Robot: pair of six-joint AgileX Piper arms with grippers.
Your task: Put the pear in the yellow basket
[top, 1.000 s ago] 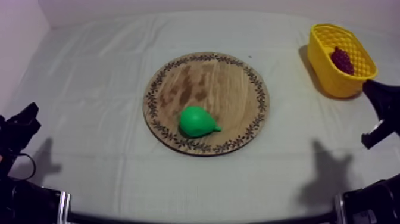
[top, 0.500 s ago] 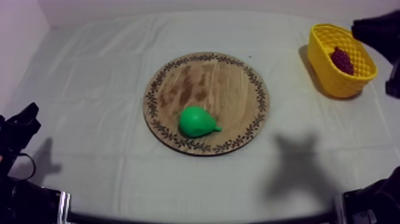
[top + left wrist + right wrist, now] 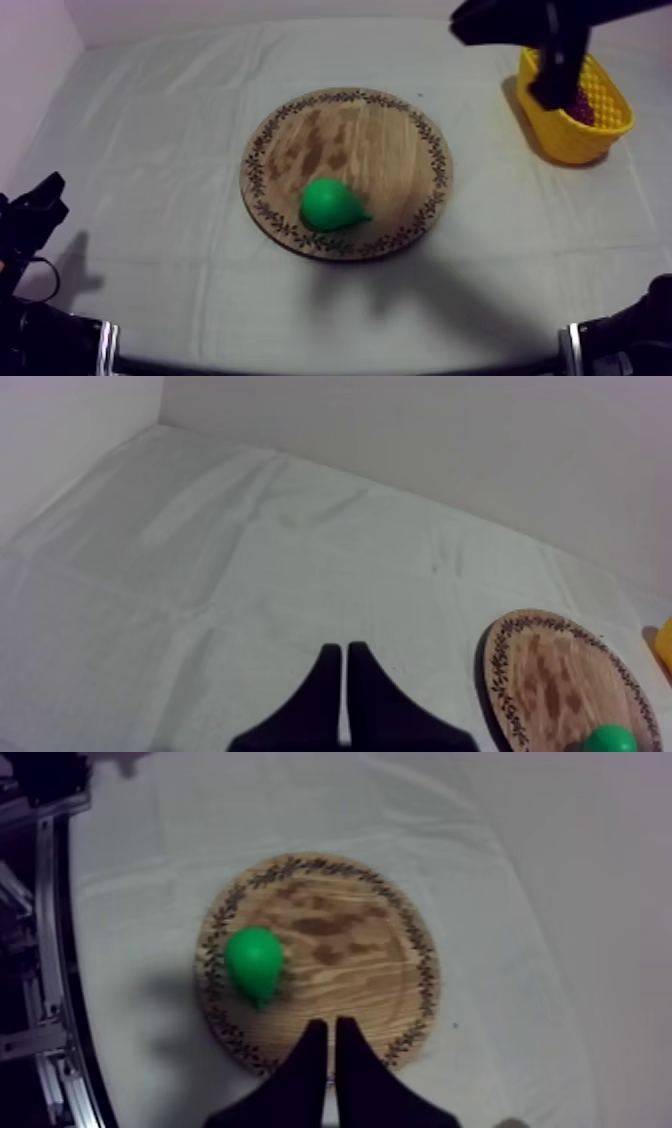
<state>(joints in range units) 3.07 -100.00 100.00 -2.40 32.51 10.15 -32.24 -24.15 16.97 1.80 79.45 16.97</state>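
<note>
left tool point(image 3: 344, 651): black, narrow tapered wedge | right tool point(image 3: 331, 1024): black, narrow tapered wedge | right arm point(image 3: 500, 18): black, blocky

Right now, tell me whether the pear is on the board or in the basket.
On the board: the pear lies on the wooden board, well apart from the yellow basket.

The left gripper point(image 3: 343, 648) hangs over the bare cloth of the table point(image 3: 200, 576), its two black fingers point(image 3: 325, 686) pressed together into a narrow wedge with nothing between them. Off to one side lies the wooden board point(image 3: 560, 676) with its patterned rim. The green pear point(image 3: 610, 740) sits at its near edge, and a sliver of the yellow basket point(image 3: 665, 654) shows past the board's side away from the gripper.
</note>
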